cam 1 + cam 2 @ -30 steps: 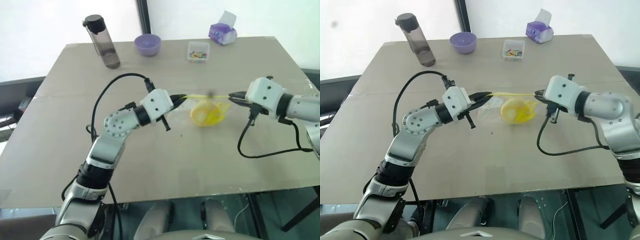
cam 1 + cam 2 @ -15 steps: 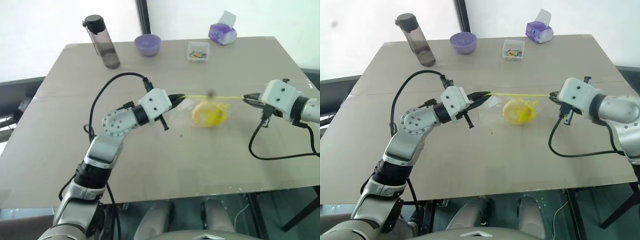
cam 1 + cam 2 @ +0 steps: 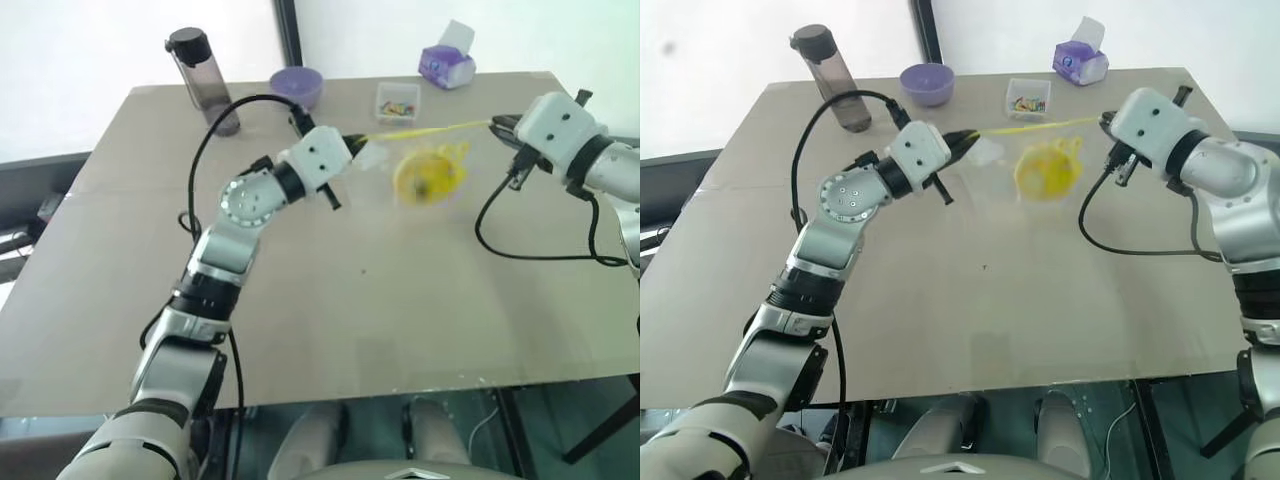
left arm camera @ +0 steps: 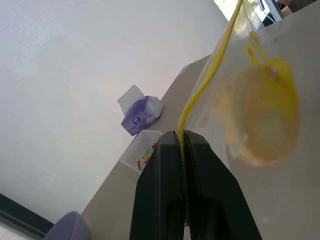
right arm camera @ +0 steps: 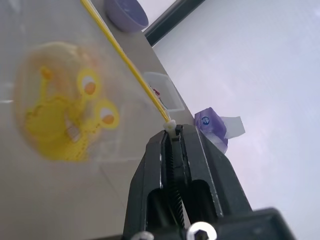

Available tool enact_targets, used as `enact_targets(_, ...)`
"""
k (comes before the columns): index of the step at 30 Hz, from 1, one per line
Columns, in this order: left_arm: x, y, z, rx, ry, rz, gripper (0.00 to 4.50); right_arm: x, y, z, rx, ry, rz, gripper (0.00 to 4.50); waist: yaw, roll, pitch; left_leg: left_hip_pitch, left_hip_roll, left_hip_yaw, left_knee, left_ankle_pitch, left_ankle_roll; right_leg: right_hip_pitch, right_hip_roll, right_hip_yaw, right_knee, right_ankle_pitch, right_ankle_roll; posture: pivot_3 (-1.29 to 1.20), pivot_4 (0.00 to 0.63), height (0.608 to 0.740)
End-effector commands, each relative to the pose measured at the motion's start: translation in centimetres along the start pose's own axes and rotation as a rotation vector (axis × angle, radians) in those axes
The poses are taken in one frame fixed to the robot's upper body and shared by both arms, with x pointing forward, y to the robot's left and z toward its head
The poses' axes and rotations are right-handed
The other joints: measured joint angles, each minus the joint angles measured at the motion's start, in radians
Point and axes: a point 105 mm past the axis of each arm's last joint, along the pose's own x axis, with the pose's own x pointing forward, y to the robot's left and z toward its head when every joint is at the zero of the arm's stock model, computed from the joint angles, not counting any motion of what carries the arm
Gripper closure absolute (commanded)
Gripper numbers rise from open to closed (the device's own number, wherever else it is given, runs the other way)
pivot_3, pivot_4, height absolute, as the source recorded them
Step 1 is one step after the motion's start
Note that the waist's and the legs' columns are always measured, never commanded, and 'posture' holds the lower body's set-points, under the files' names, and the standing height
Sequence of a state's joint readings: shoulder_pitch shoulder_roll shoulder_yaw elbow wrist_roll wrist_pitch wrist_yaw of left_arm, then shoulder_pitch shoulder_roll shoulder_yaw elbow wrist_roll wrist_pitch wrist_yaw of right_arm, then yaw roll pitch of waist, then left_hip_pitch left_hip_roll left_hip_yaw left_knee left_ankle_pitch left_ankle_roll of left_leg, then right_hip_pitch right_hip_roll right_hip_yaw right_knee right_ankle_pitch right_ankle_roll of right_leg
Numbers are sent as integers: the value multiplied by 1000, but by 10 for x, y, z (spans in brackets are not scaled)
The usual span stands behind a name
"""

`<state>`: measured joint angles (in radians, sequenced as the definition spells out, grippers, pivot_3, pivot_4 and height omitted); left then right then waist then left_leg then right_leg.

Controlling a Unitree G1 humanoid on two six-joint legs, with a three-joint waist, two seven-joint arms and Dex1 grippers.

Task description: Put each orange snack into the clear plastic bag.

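Note:
The clear plastic bag (image 3: 385, 158) hangs above the table, stretched by its yellow seal strip (image 3: 430, 129) between both grippers. My left gripper (image 3: 352, 142) is shut on the strip's left end, and my right gripper (image 3: 497, 123) is shut on its right end. The orange snack (image 3: 425, 178) sits inside the bag, sagging below the strip. In the left wrist view the strip (image 4: 210, 80) runs out from between the closed fingers (image 4: 167, 165), with the snack (image 4: 260, 120) beyond. The right wrist view shows the snack (image 5: 60, 100) behind the printed bag wall.
Along the table's far edge stand a dark water bottle (image 3: 205, 85), a purple bowl (image 3: 295, 88), a small clear box of coloured bits (image 3: 397, 102) and a purple tissue pack (image 3: 446, 65). Black cables hang from both wrists. The brown table (image 3: 330, 320) stretches wide toward me.
Both grippers have risen and moved toward the table's far side, carrying the bag with the snack in it off the table. The right gripper first pulled rightward, tightening the strip.

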<state>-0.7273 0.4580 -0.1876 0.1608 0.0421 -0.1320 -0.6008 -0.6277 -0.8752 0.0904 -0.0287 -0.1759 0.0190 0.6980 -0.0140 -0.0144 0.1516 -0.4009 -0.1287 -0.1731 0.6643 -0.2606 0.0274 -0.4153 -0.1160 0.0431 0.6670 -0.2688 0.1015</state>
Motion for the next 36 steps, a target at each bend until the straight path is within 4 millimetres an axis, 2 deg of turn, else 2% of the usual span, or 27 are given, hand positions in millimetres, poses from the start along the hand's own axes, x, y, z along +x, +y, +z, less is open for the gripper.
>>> enact_targets(1,-23,-17,-18,-31,64,-35,4500,-13,21,-9,72,41,43,4456,-2,0,0,0,0,0,0,0,0,-1,0,0,0,0,0,0,150,740)
enact_targets(7,-49,-76,-28,-240,123,-147,4500,-27,85,-14,192,82,186,4456,2,1,1,-2,0,0,3,-1,1,-2,0,1,4,0,0,0,150,740)
enact_targets(8,-52,-84,-29,-274,136,-156,3849,-29,94,-16,203,90,206,4500,4,1,1,-1,0,0,4,-1,1,-1,0,1,6,0,0,0,150,740)
enact_targets(9,-55,-90,-29,-297,145,-165,3711,-32,102,-18,212,102,220,4500,5,1,0,2,0,0,4,-1,1,1,0,1,6,0,0,0,150,740)
enact_targets(10,-57,-93,-29,-319,152,-160,3256,-34,108,-21,225,112,233,3809,7,1,0,4,0,0,4,-1,1,4,0,1,7,0,0,0,150,740)
enact_targets(12,-59,-93,-30,-355,165,-137,2321,-37,116,-24,257,122,244,3054,8,1,1,5,-1,0,4,-1,1,4,0,1,8,0,0,0,150,740)
enact_targets(16,-68,-94,-40,-454,213,-84,476,-53,128,-43,380,214,270,1205,10,1,0,6,-1,1,5,-1,1,4,0,1,10,0,1,0,150,740)
enact_targets(19,-81,-90,-39,-596,203,-63,476,-64,123,-45,523,201,207,1205,7,1,0,6,-1,1,4,-1,1,4,0,2,10,0,0,0,150,740)
enact_targets(23,-107,-91,-44,-676,263,-59,476,-84,114,-44,849,107,95,1205,6,2,0,6,0,1,4,-1,1,4,1,2,8,0,0,0,150,740)
enact_targets(25,-120,-94,-46,-683,288,-73,476,-95,116,-43,941,84,98,1205,8,2,0,6,0,1,4,-1,1,4,1,2,8,0,0,0,150,740)
enact_targets(27,-144,-97,-49,-707,337,-67,476,-118,126,-45,1031,48,119,1205,12,2,0,6,0,1,4,-1,1,4,1,2,8,0,0,0,150,740)
enact_targets(28,-155,-97,-49,-712,357,-55,476,-131,133,-47,1061,48,167,1205,14,2,0,6,0,1,3,-1,1,5,1,2,7,0,0,0,150,740)
enact_targets(30,-165,-96,-46,-715,368,-41,476,-144,138,-49,1065,46,216,1205,20,3,0,7,0,1,1,-2,2,5,0,2,4,0,0,0,150,740)
enact_targets(36,-173,-92,-37,-711,368,-26,476,-152,130,-53,1048,15,235,1205,24,4,0,12,1,2,2,-5,7,10,0,2,4,1,0,0,150,740)
